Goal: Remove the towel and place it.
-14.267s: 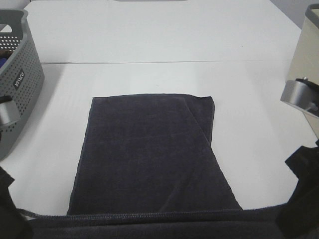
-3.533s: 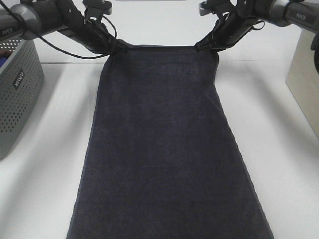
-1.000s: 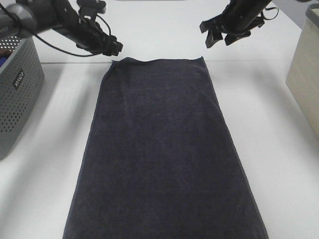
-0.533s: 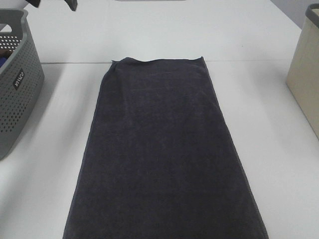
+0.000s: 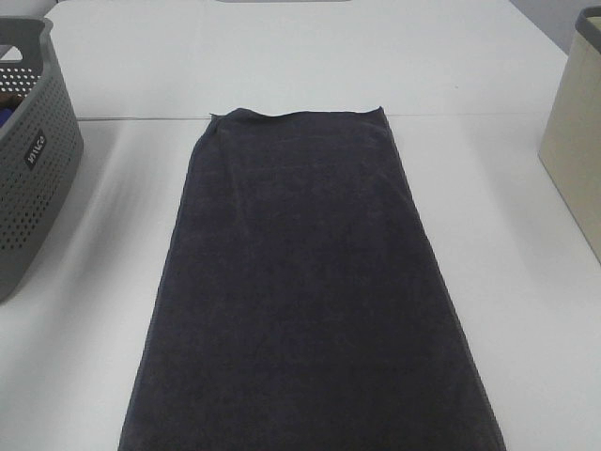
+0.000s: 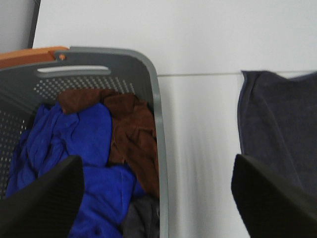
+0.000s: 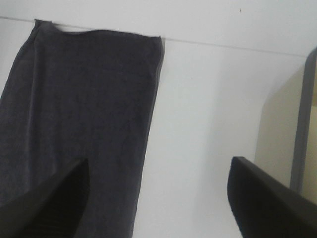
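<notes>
The dark charcoal towel lies spread flat and lengthwise on the white table, its far hem near the table seam and its near end running off the bottom of the exterior view. Neither arm shows in that view. In the left wrist view my left gripper is open and empty, high above the basket's rim, with the towel's far left corner beside it. In the right wrist view my right gripper is open and empty, high above the table beside the towel's right edge.
A grey perforated basket stands at the left edge; the left wrist view shows its rim and the blue cloth and brown cloth inside. A beige bin stands at the right edge, also in the right wrist view.
Both grippers let go of the towel's far corners, rose and left the exterior view. The towel has stayed flat where it was laid.
</notes>
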